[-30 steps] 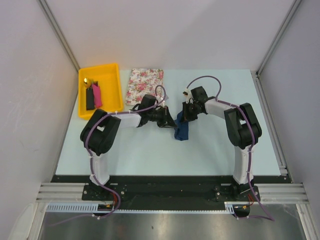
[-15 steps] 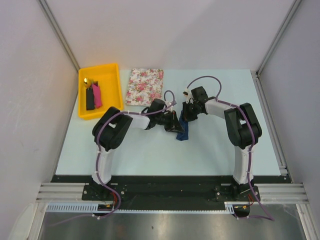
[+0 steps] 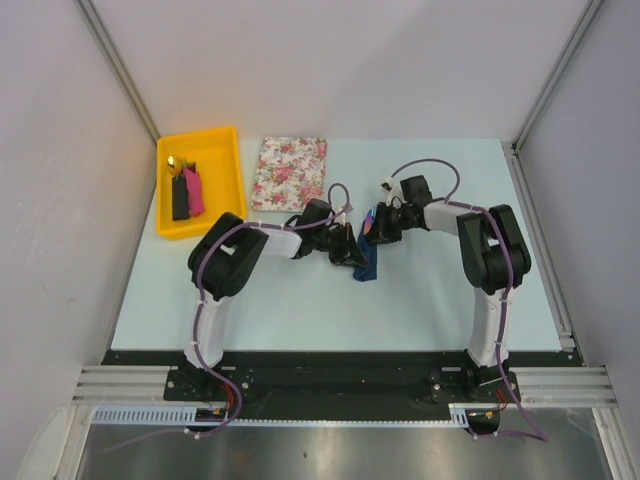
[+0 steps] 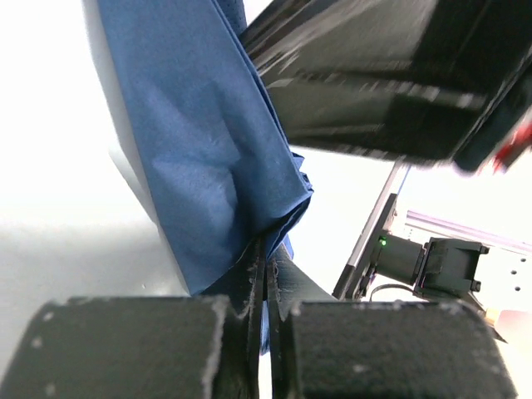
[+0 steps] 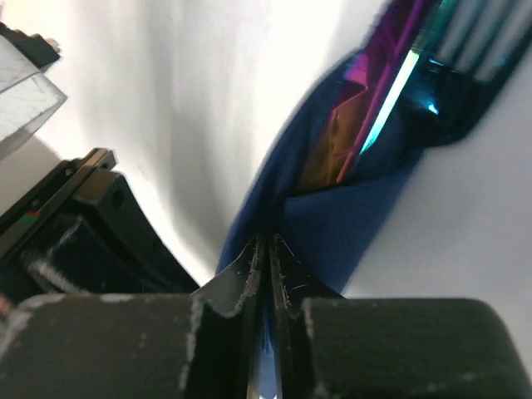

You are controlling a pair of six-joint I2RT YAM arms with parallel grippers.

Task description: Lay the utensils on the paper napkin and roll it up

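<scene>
Top view: the napkin (image 3: pixel 367 264) lies bundled on the table (image 3: pixel 450 295) between the left gripper (image 3: pixel 352 252) and the right gripper (image 3: pixel 377 232). Left wrist: closed fingers (image 4: pixel 125 349) pinch the napkin's edge. Right wrist: fingers (image 5: pixel 399 349) clamp a napkin fold, and the utensils (image 5: pixel 391 87) poke out beyond.

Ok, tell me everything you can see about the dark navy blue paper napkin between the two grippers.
The dark navy paper napkin looks thin, soft and matte. It is gathered into a creased, loose bundle rather than lying flat, at the middle of the pale blue table between the arms. The left gripper pinches one edge and the right gripper another, both shut on it. Shiny iridescent utensils lie in its open fold, ends poking out.
</scene>
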